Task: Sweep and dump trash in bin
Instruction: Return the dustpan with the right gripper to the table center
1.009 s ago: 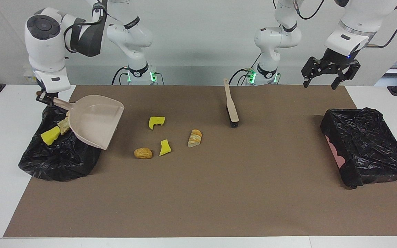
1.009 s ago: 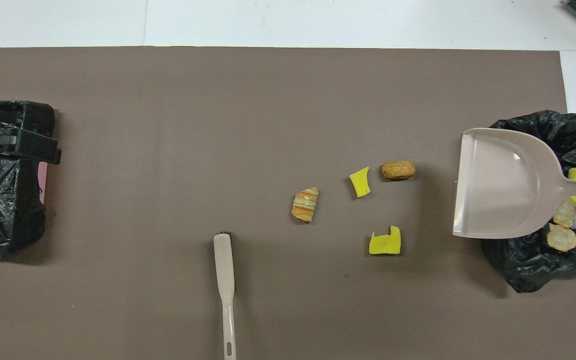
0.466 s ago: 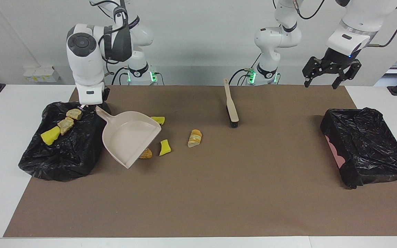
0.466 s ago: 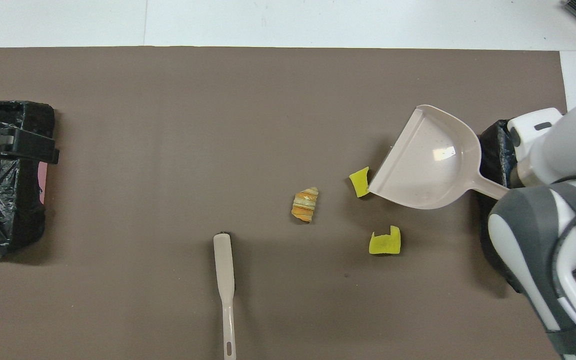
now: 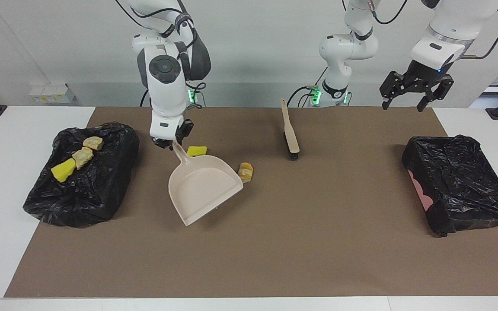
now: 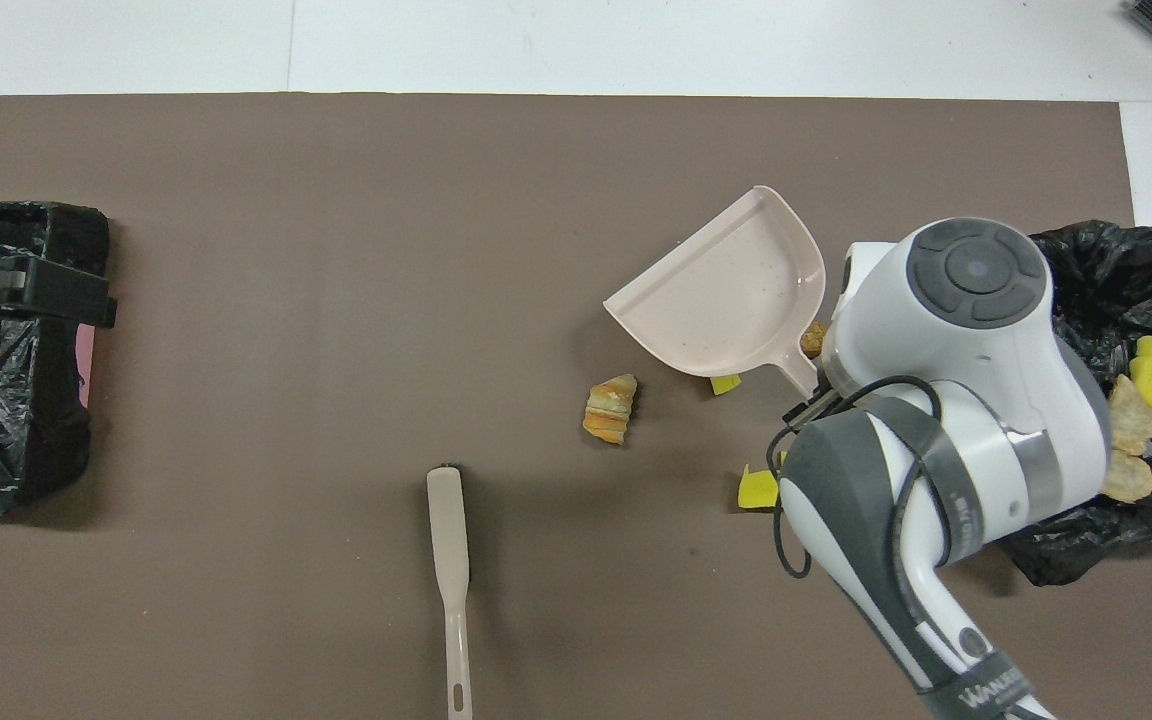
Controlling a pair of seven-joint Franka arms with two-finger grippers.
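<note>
your right gripper (image 5: 169, 144) is clamping the dustpan (image 5: 203, 188) handle, holding the empty pan over the scraps on the mat. three pieces are lying in the bin (image 5: 80, 172) at the right arm's end; the striped bread piece (image 5: 245, 171) and yellow chunk (image 5: 196, 150) are showing beside the pan. your left gripper (image 5: 413, 93) is waiting, fingers apart. next, i judge, you're setting the pan down and fetching the brush (image 5: 290, 134).

Bright, even overhead light; soft shadows under the dustpan (image 5: 201, 188); both views sharp, no glare
</note>
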